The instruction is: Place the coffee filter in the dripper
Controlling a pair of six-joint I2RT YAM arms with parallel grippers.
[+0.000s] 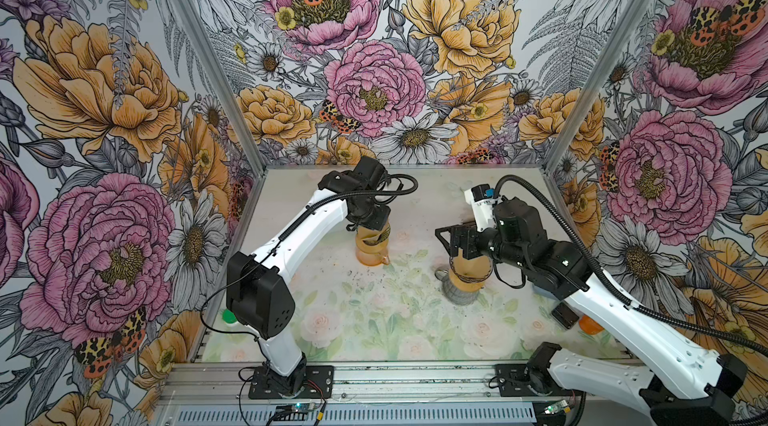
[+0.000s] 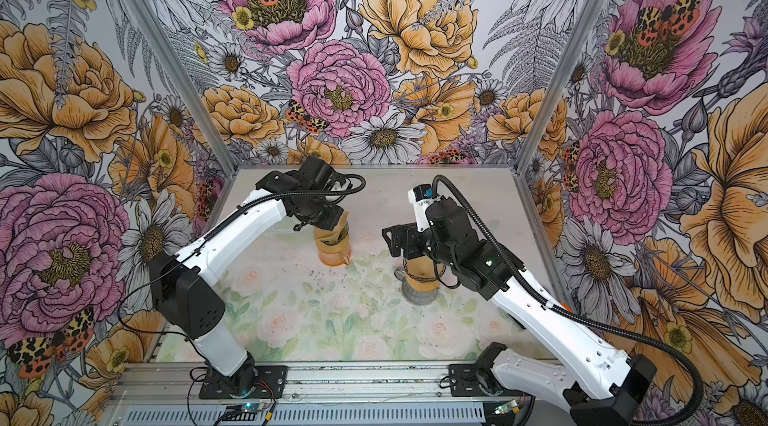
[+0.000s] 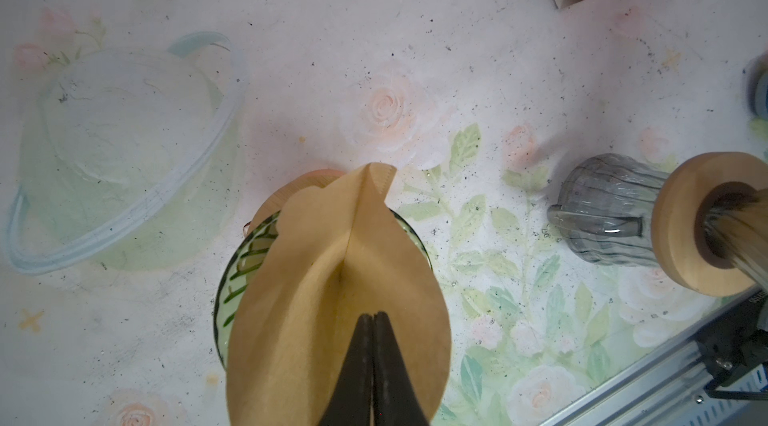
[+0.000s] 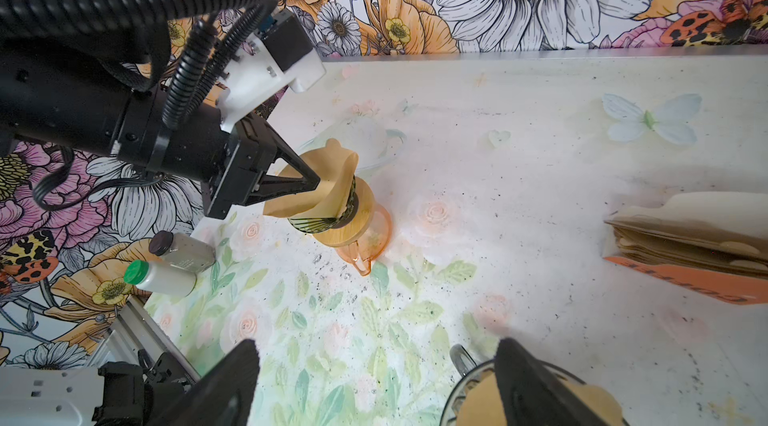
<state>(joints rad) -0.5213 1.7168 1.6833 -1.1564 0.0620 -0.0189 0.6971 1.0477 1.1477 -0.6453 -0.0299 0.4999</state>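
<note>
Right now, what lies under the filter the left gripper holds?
A green ribbed dripper on a wooden collar atop an orange carafe. The filter hides the dripper's inside.

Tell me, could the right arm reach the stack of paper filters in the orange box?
Probably yes: the right arm's fingers stand open, and only bare table lies between them and the filter stack.

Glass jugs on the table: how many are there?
2. The orange glass jug stands beneath the left end effector, which pinches a brown paper filter; the grey ribbed glass jug stands to its right, beneath the open right end effector. The arms could hide more.
</note>
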